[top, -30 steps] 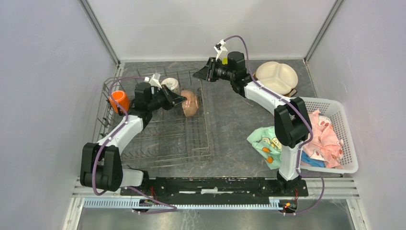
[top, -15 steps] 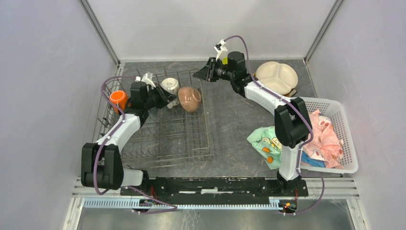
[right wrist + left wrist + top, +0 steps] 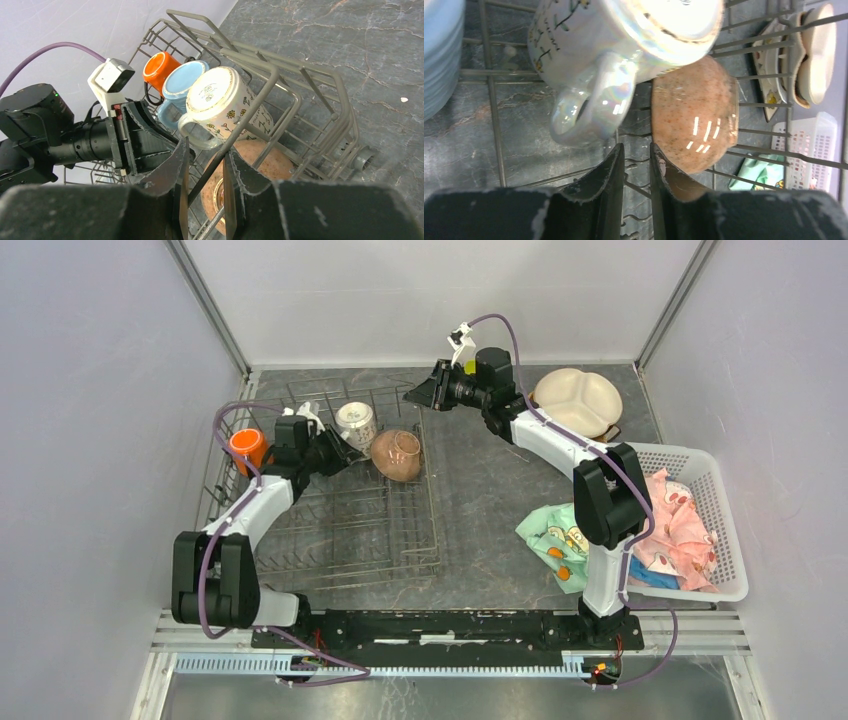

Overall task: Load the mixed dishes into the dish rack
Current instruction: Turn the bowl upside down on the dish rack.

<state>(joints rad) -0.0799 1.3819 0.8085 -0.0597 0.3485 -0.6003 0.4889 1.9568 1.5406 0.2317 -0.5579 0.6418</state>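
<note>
While the left claw (image 3: 635, 147) hangs low inside the dish rack (image 3: 300, 540), I see its fingers standing a little apart with nothing between them; only rack wire shows through the gap. The tan bowl (image 3: 694, 120) lies tipped on its side near the rack's far right corner, just beside that claw. I cannot tell whether a finger touches it.

A white flowered mug (image 3: 222, 97) lies just beside the bowl, along the rack's far edge. From my right wrist view it forms a row with a light-blue mug (image 3: 180, 85) and an orange mug (image 3: 160, 70), which lies nearest the rack's far left corner. All three are on their sides.

The right claw (image 3: 206, 150) is raised by the rack's far right corner, pointed at the rack. Its fingers are slightly parted and grip the rack's wire rim.

The rack sits on the left half of the tabletop (image 3: 480, 520). The cream three-section plate (image 3: 578, 400) is outside the rack, at the tabletop's far right corner. A white basket (image 3: 720, 470) holding a pink cloth (image 3: 675, 525) stands at the right edge, with a teal cloth (image 3: 555, 535) on the tabletop just beside it.
</note>
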